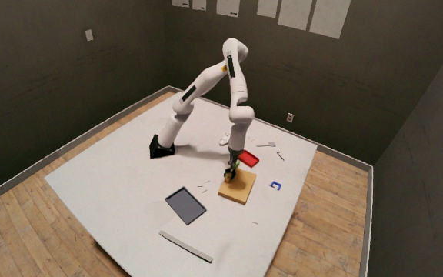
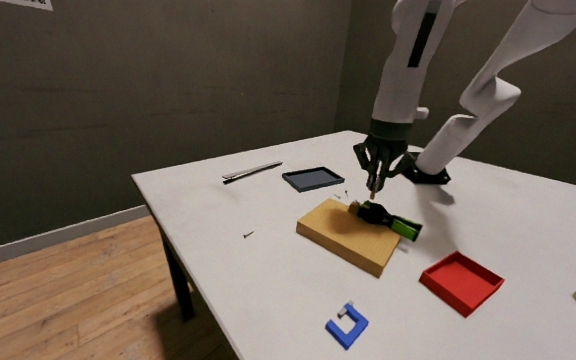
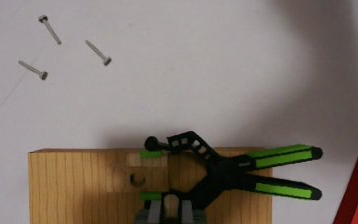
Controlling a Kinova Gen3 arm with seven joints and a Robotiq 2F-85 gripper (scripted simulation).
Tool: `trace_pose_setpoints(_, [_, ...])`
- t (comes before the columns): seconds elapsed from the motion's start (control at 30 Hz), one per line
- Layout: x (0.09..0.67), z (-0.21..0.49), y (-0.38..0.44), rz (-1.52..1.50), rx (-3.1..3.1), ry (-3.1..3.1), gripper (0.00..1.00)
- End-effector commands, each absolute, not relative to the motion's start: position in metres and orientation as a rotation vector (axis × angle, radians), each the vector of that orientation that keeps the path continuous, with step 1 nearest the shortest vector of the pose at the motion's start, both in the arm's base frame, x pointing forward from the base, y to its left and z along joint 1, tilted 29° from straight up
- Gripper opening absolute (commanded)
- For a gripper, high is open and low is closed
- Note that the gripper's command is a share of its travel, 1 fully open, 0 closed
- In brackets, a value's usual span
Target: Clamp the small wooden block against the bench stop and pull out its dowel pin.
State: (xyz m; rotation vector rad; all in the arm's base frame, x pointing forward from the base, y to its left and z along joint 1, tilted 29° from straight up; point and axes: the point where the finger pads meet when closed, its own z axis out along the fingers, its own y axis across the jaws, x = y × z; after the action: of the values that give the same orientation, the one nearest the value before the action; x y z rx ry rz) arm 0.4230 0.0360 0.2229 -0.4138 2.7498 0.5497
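Observation:
My gripper (image 2: pixel 375 186) (image 3: pixel 171 212) is shut on the dowel pin (image 2: pixel 372 195) (image 3: pixel 171 202), whose lower end sticks out below the fingertips, above the bench board (image 1: pixel 238 195) (image 2: pixel 335 241) (image 3: pixel 70 200). The small wooden block (image 3: pixel 154 179) lies on the board with its dark, open hole up. It sits against the bench stop (image 3: pixel 140 160), and no loose thing shows between them. The black and green spring clamp (image 2: pixel 378 215) (image 3: pixel 224 172) has one pad at the stop's outer side and one at the block's near side. The pin is clear of the hole.
Three screws (image 3: pixel 98 52) lie beyond the board. A dark tray (image 1: pixel 185 205) (image 2: pixel 313 179) and a grey bar (image 1: pixel 184 246) are farther off. A red tray (image 1: pixel 248 158) (image 2: pixel 460 282) lies near the clamp's handles. A blue C-shaped clamp (image 1: pixel 276 183) (image 2: pixel 358 332) lies beside the board.

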Motion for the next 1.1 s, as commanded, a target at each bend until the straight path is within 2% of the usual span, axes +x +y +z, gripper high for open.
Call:
trace_pose_setpoints(0.0, [0.427,0.231,0.049,0.536,-0.43,2.741,0.1])
trace_pose_setpoints(1.07, [0.407,0.281,0.167,0.532,-0.43,2.739,0.1])
